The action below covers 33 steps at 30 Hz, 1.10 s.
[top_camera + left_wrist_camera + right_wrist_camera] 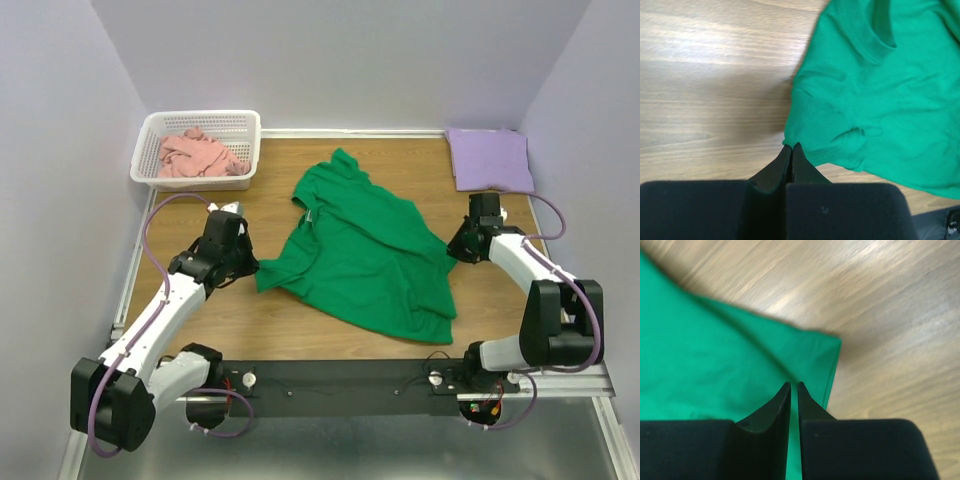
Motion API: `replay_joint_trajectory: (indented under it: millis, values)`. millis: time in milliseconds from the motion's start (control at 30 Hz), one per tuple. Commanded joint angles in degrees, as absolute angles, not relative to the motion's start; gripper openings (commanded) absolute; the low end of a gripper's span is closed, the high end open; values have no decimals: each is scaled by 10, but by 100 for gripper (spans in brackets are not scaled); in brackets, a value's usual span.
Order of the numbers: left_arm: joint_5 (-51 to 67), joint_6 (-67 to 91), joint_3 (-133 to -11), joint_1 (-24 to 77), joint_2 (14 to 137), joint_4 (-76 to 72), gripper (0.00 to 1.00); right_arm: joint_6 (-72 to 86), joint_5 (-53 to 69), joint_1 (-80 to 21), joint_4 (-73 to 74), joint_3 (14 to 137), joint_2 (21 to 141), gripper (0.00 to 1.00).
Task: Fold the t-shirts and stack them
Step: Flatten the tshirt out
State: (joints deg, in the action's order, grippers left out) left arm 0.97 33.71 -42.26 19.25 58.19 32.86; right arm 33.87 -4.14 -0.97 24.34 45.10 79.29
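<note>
On the left, your left gripper (791, 146) was closed on a corner of the green t-shirt (370, 250), which lay crumpled mid-table, probably so that you could stretch it flat. The right gripper (794, 386) had its jaws almost together over the opposite hem; whether they caught cloth, I could not tell. The lavender t-shirt (490, 158) lay folded far right.

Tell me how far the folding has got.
Done: the lavender t-shirt lies folded, far right. In hand: the green t-shirt, unfolded, left gripper pinching one edge, right gripper at the opposite edge, grip unclear. Remaining: the pink t-shirt, crumpled in the white basket.
</note>
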Motion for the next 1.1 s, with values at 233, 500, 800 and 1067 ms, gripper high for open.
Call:
replay_joint_trajectory:
  millis: [233, 500, 800, 1067]
  values:
    - [33, 347, -397, 137, 590, 284, 0, 368, -80, 26, 141, 503, 957, 14]
    - [63, 359, -389, 96, 643, 221, 0, 358, -92, 58, 134, 680, 1125, 15]
    - [62, 345, -395, 80, 732, 199, 1, 302, -60, 63, 146, 903, 1224, 17]
    - [-115, 338, -432, 58, 610, 311, 92, 272, -16, 17, 181, 785, 1030, 42]
